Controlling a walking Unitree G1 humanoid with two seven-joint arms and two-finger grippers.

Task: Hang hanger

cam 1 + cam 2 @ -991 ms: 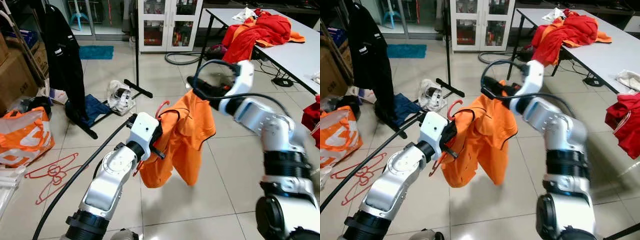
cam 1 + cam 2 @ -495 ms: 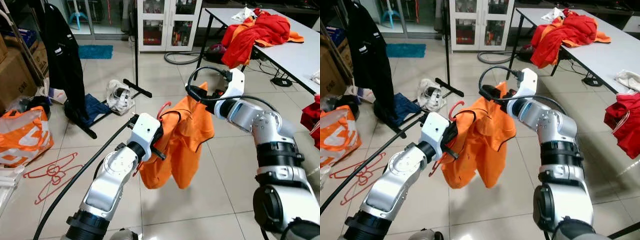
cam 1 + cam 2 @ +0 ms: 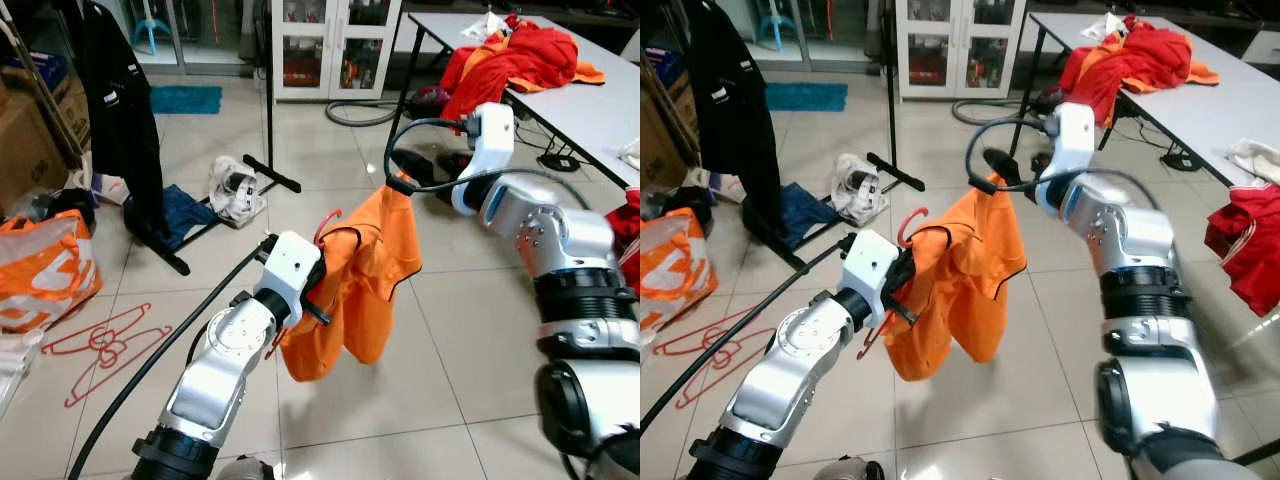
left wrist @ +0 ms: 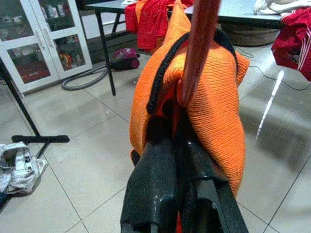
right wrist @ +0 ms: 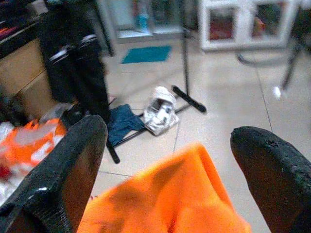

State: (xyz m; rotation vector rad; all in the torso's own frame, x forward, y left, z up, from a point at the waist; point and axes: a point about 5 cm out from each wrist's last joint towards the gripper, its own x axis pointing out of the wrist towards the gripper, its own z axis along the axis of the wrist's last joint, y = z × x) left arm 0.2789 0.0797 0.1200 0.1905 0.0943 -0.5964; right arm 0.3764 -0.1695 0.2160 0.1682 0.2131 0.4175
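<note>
my left tool point(image 4: 182, 141) is clamped on the red hanger point(image 3: 326, 219) so the orange shirt point(image 3: 365, 275) hangs free, while my right tool point(image 5: 170, 160), fingers apart, hovers at the shirt's 12 o'clock shoulder.

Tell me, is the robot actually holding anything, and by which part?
The left gripper is shut on the red hanger carrying the orange shirt, gripping near its neck. The right gripper is open above the shirt's shoulder.
</note>
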